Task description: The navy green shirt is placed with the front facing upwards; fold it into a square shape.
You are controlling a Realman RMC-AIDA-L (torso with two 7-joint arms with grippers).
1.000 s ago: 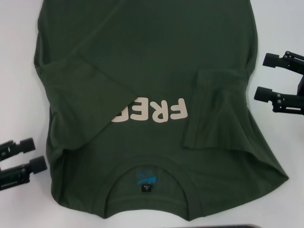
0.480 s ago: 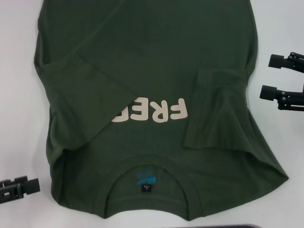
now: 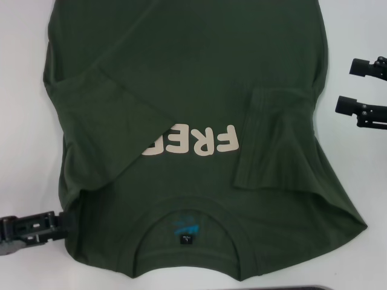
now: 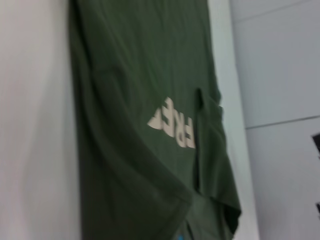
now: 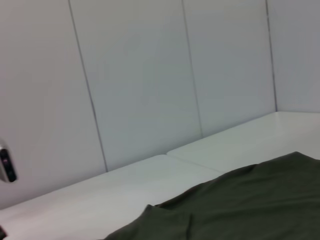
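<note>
The white table (image 3: 24,90) fills the head view, and the navy green shirt (image 3: 181,78) covers most of it, lying flat and front up from the centre out to 12 o'clock, with its collar end toward 6 o'clock. Both sleeves are folded inward over the body: the wide left-side fold runs diagonally from 9 o'clock toward the centre, and the narrower right-side sleeve lies as a flap at about 3 o'clock of the lettering. The cream lettering (image 3: 188,141) sits near the centre, reading upside down, its last letters covered by the left fold. The ribbed collar (image 3: 187,241) curves at 6 o'clock, with the small black neck label (image 3: 186,240) inside it under a patch of blue print.

The right gripper (image 3: 354,86) is at 3 o'clock, over bare table just beside the shirt's edge, its two black fingers spread apart and holding nothing. The left gripper (image 3: 60,221) is at 8 o'clock, its tip right at the shirt's shoulder edge; whether it is released or clenched cannot be told.
</note>
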